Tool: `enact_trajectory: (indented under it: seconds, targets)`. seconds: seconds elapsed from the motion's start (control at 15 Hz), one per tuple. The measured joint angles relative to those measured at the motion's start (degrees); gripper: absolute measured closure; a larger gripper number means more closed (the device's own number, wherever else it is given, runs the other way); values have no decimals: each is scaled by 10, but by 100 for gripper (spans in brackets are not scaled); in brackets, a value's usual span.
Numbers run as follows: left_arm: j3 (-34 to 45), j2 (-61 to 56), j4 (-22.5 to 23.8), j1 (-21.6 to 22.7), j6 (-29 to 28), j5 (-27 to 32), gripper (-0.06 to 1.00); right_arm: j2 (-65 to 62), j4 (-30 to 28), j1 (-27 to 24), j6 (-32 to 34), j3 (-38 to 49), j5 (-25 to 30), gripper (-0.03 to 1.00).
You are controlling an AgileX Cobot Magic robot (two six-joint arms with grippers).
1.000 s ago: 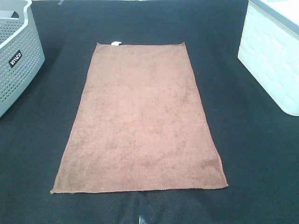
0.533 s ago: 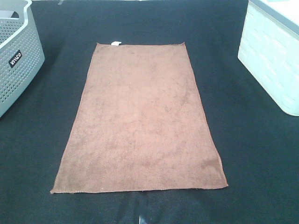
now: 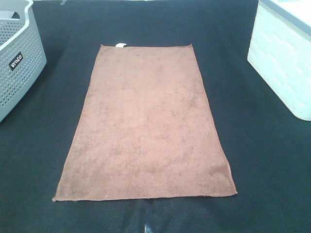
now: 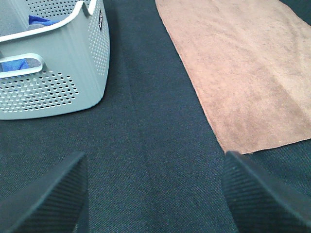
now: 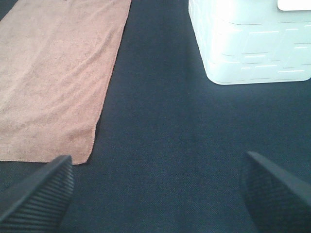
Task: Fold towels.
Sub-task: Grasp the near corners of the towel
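The brown towel (image 3: 146, 124) lies flat and spread out in the middle of the black table, long axis running away from me, with a small white tag (image 3: 121, 45) at its far short edge. It also shows in the left wrist view (image 4: 243, 68) and in the right wrist view (image 5: 53, 73). My left gripper (image 4: 155, 194) is open over bare black cloth, off the towel's near left corner. My right gripper (image 5: 158, 194) is open over bare black cloth, off the towel's near right corner. Neither gripper shows in the exterior high view.
A grey perforated basket (image 3: 14, 63) stands at the far left; the left wrist view (image 4: 53, 73) shows blue cloth inside it. A white bin (image 3: 284, 58) stands at the far right, also in the right wrist view (image 5: 248, 43). The black table cover (image 3: 262, 160) surrounds the towel.
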Motion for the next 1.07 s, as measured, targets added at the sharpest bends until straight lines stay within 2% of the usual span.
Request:
enact_trajectory:
  seconds: [1.07]
  targets:
    - [0, 0, 0, 0, 0, 0, 21, 0, 0, 0, 0, 0, 0, 10]
